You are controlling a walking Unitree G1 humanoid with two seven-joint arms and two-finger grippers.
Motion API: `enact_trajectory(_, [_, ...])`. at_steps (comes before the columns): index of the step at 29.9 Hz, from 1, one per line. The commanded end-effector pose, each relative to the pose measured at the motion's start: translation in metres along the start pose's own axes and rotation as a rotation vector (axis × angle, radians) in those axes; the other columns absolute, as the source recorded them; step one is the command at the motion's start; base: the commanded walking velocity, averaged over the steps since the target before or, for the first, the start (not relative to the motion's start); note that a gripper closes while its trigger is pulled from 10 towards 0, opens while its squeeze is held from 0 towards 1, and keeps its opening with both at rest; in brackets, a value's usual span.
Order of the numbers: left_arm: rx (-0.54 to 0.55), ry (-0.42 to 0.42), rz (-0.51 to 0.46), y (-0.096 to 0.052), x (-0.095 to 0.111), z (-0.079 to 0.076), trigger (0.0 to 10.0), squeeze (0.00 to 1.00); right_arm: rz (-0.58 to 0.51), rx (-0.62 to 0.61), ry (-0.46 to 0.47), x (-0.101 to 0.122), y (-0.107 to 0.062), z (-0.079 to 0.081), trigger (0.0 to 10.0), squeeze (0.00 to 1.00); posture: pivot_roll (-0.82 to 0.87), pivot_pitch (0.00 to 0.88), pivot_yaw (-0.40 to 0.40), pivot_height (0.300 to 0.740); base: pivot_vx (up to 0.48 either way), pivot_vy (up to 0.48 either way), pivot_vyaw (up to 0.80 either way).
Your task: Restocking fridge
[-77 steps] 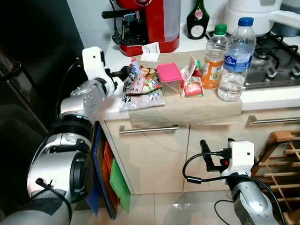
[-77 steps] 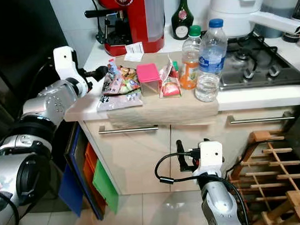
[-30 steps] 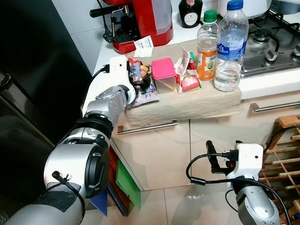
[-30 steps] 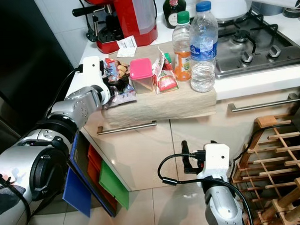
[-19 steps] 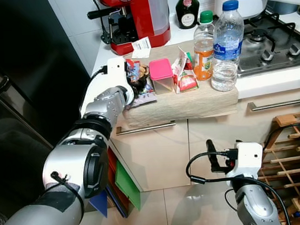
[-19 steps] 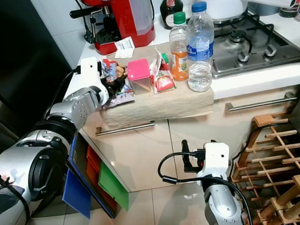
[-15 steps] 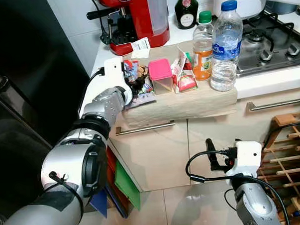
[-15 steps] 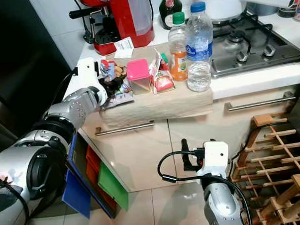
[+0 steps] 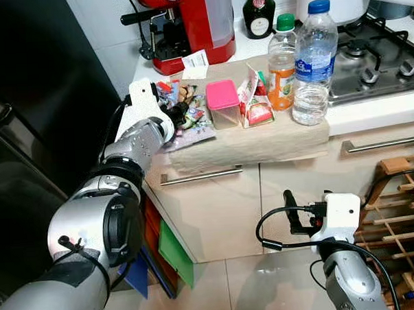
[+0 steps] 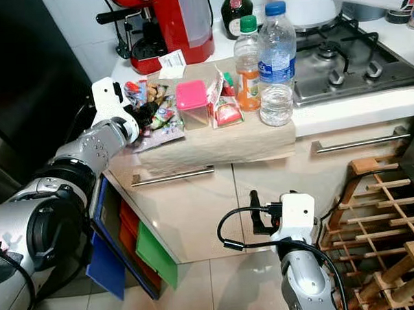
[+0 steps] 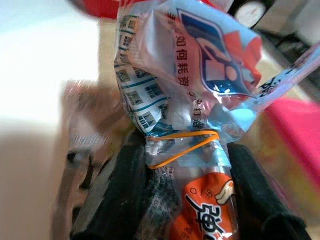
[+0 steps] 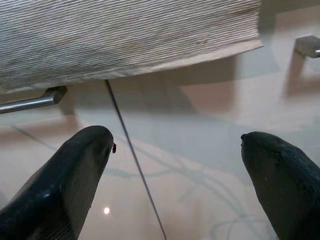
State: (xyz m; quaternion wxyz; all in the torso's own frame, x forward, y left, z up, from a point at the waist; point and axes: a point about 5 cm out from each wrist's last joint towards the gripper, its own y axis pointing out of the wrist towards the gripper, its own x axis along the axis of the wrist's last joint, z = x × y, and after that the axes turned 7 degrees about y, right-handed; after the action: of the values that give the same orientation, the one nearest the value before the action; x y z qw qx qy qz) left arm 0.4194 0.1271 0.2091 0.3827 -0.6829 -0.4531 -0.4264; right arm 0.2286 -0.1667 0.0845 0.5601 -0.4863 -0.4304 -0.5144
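Indoors, kitchen counter, beige cloth, left claw gripping snack bag.

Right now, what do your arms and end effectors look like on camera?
Both arms are glossy silver segments with black joints. Each wrist carries a white boxy camera housing with a looping black cable. The left end effector and right end effector each have two long, matte black fingers with rounded tips.

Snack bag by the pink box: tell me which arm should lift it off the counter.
Left. The left gripper is closed on the snack bag beside the pink box, while the right gripper hangs open, low before the cabinet doors.
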Motion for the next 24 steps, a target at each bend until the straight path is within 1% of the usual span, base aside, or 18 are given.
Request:
enact_trajectory(1, [-0.034,0.015,-0.114,-0.003,0.038,-0.001,0.0,0.0,-0.002,0.008,0.01,0.0,0.003,0.003,10.0,0.0,-0.25,0.022,0.222,0.74,0.0,0.0,0.0])
enact_trajectory(2, [-0.061,0.042,-0.147,-0.004,0.048,-0.005,0.0,0.0,-0.005,0.008,0.009,0.0,0.004,0.003,10.0,0.0,-0.25,0.02,0.219,0.74,0.0,0.0,0.0])
enact_trajectory(3, [-0.061,0.042,-0.147,-0.004,0.048,-0.005,0.0,0.0,-0.005,0.008,0.009,0.0,0.004,0.003,10.0,0.0,-0.25,0.02,0.219,0.74,0.0,0.0,0.0])
enact_trajectory(4, [-0.093,0.079,-0.188,-0.006,0.059,-0.009,0.0,0.0,-0.008,0.009,0.008,0.001,0.005,0.002,10.0,0.0,-0.24,0.015,0.215,0.74,0.0,0.0,0.0])
enact_trajectory(5, [-0.093,0.079,-0.188,-0.006,0.059,-0.009,0.0,0.0,-0.008,0.009,0.008,0.001,0.005,0.002,10.0,0.0,-0.24,0.015,0.215,0.74,0.0,0.0,0.0])
enact_trajectory(6, [-0.118,0.128,-0.234,-0.009,0.071,-0.012,0.0,0.0,-0.012,0.011,0.006,0.002,0.007,0.002,10.0,0.0,-0.24,0.008,0.209,0.74,0.0,0.0,0.0])
enact_trajectory(8, [-0.14,0.208,-0.294,-0.014,0.085,-0.016,0.0,0.0,-0.019,0.016,0.004,0.004,0.012,0.001,10.0,0.0,-0.23,0.0,0.203,0.74,0.0,0.0,0.0])
enact_trajectory(9, [-0.143,0.239,-0.312,-0.016,0.088,-0.017,0.0,0.0,-0.022,0.018,0.004,0.005,0.013,0.002,10.0,0.0,-0.23,0.0,0.203,0.74,0.0,0.0,0.0])
enact_trajectory(10, [-0.143,0.239,-0.312,-0.016,0.088,-0.017,0.0,0.0,-0.022,0.018,0.004,0.005,0.013,0.002,10.0,0.0,-0.23,0.0,0.203,0.74,0.0,0.0,0.0])
enact_trajectory(11, [-0.134,0.284,-0.349,-0.021,0.093,-0.014,0.0,0.0,-0.036,0.02,0.0,0.008,0.017,0.002,10.0,0.0,-0.22,0.0,0.196,0.74,0.0,0.0,0.0])
enact_trajectory(13, [-0.104,0.383,-0.432,-0.034,0.1,-0.005,0.0,0.0,-0.086,0.004,-0.01,0.018,0.023,0.002,10.0,0.0,-0.21,0.0,0.189,0.74,0.0,0.0,0.0])
enact_trajectory(16, [-0.08,0.394,-0.492,-0.05,0.103,0.005,0.0,0.0,-0.246,-0.026,-0.017,0.057,0.036,0.004,10.0,0.0,-0.19,0.0,0.173,0.74,0.0,0.0,0.0])
enact_trajectory(17, [-0.08,0.394,-0.492,-0.05,0.103,0.005,0.0,0.0,-0.246,-0.026,-0.017,0.057,0.036,0.004,10.0,0.0,-0.19,0.0,0.173,0.74,0.0,0.0,0.0])
enact_trajectory(19, [-0.067,0.404,-0.518,-0.056,0.101,0.008,0.0,0.0,-0.313,-0.023,-0.021,0.075,0.044,0.005,10.0,0.0,-0.17,0.0,0.153,0.74,0.0,0.0,0.0])
enact_trajectory(20, [-0.067,0.404,-0.518,-0.056,0.101,0.008,0.0,0.0,-0.313,-0.023,-0.021,0.075,0.044,0.005,10.0,0.0,-0.17,0.0,0.153,0.74,0.0,0.0,0.0])
enact_trajectory(22, [-0.054,0.44,-0.566,-0.075,0.094,0.009,0.0,0.0,-0.406,-0.002,-0.056,0.1,0.052,0.011,10.0,0.0,-0.16,0.0,0.137,0.74,0.0,0.0,0.0])
enact_trajectory(23, [-0.054,0.44,-0.566,-0.075,0.094,0.009,0.0,0.0,-0.406,-0.002,-0.056,0.1,0.052,0.011,10.0,0.0,-0.16,0.0,0.137,0.74,0.0,0.0,0.0])
enact_trajectory(24, [-0.049,0.449,-0.553,-0.079,0.089,0.009,0.0,0.0,-0.433,0.015,-0.062,0.108,0.054,0.014,10.0,0.0,-0.15,0.0,0.128,0.74,0.0,0.0,0.0])
